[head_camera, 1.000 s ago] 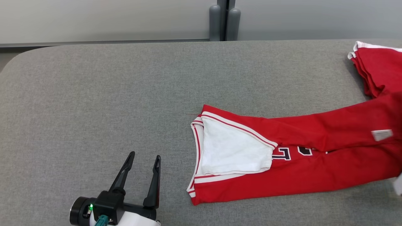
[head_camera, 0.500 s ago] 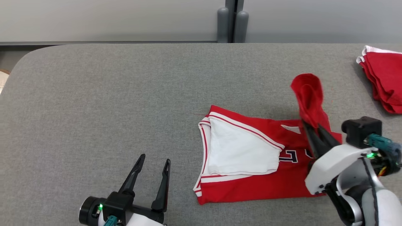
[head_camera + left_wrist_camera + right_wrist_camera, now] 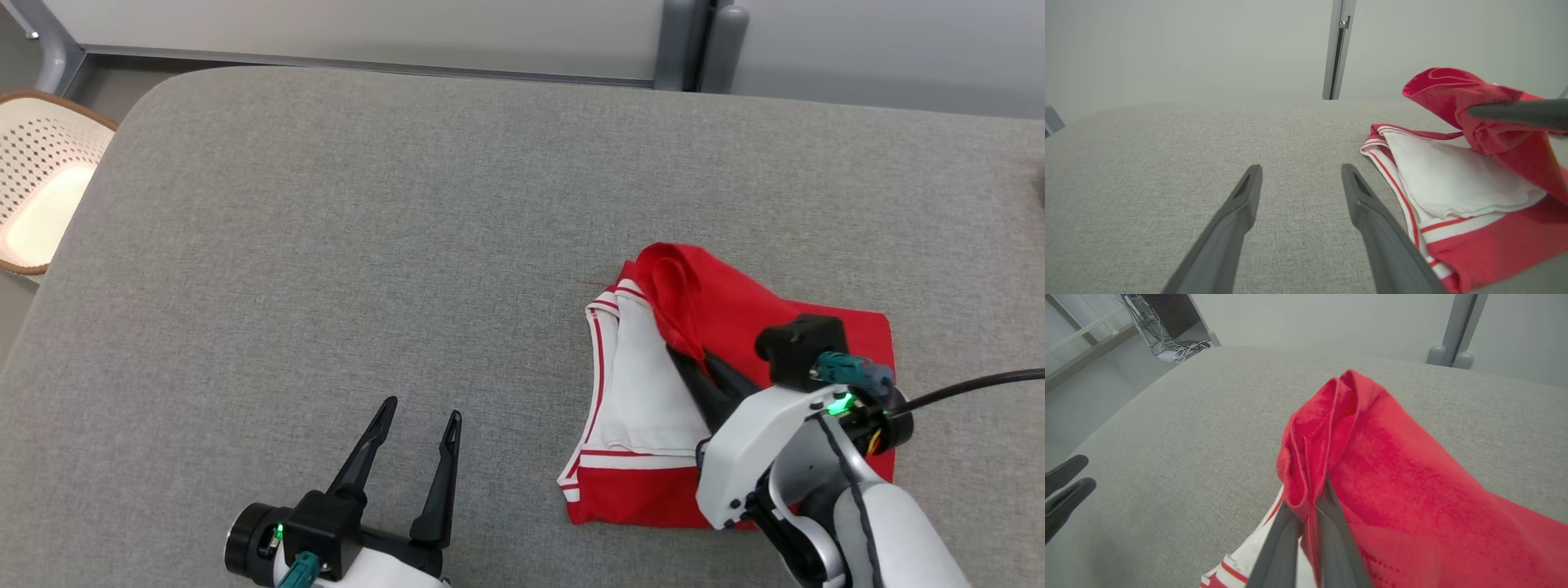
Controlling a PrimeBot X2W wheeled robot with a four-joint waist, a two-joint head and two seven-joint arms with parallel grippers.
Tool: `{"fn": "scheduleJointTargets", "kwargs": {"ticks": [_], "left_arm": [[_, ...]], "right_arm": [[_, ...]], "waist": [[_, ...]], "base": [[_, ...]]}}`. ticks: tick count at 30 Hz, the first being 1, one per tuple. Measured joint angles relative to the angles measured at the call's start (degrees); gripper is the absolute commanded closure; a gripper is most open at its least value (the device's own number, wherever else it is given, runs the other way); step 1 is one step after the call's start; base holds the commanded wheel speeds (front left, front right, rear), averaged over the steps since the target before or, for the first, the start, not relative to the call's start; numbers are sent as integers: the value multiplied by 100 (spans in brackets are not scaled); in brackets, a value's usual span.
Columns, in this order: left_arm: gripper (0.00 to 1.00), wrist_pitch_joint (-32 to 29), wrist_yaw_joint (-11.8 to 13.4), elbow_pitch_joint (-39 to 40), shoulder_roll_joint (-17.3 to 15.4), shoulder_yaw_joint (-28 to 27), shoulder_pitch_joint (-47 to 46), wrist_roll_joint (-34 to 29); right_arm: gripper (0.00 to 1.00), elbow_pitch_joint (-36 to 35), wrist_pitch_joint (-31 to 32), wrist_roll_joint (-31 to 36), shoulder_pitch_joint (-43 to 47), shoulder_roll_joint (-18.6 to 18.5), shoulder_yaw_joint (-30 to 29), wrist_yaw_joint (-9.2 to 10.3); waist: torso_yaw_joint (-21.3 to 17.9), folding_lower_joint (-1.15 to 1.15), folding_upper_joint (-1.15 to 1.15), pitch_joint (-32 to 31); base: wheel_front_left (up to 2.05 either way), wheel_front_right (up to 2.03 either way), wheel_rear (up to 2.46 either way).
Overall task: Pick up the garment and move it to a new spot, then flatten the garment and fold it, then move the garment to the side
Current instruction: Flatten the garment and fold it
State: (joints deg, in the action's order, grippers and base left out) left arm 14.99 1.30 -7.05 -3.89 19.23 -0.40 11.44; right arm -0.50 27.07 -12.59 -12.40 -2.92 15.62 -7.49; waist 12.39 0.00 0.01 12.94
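Head view | your right hand (image 3: 688,353) is clamped on a red fold of the garment (image 3: 735,302), which lies beneath it on the counter (image 3: 326,245) | left hand (image 3: 422,408) gapes empty, well apart | judged light, limp, likely to slump: grip hems or corners.

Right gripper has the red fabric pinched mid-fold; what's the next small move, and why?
Probably lower the right gripper and lay its pinched flap onto the garment: the flap stands bunched above the white panel, not yet flat.
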Motion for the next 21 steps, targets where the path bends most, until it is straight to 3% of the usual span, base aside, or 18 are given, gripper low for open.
{"fn": "scheduleJointTargets", "kwargs": {"ticks": [7, 8, 9, 10, 17, 21], "left_arm": [[0, 0, -48, -68, 65, -29, -13, 0], [0, 0, -48, -78, 67, -36, -13, 0], [0, 0, -48, -85, 69, -42, -13, 0], [0, 0, -48, -85, 69, -42, -13, 0], [0, 0, -46, -108, 87, -90, -7, 0], [0, 0, -26, -21, 96, -229, 26, -2]], "right_arm": [[100, 224, -59, -171, -58, 8, 456, 0], [95, 248, -70, -189, -63, 8, 488, 0], [66, 271, -94, -209, -65, 8, 503, 0], [0, 271, -94, -209, -65, 8, 503, 0], [0, 71, -366, -443, -80, 4, 293, 0], [0, -433, -847, -171, -9, -81, -241, -1]], "waist": [[134, 0, 0, 26], [136, 0, 0, 17], [136, 0, 0, 7], [136, 0, 0, 7], [51, 0, 0, -90], [-139, 0, 0, -181]], "base": [[0, 0, 0], [0, 0, 0], [0, 0, 0], [0, 0, 0], [0, 0, 0], [0, 0, 0]]}}
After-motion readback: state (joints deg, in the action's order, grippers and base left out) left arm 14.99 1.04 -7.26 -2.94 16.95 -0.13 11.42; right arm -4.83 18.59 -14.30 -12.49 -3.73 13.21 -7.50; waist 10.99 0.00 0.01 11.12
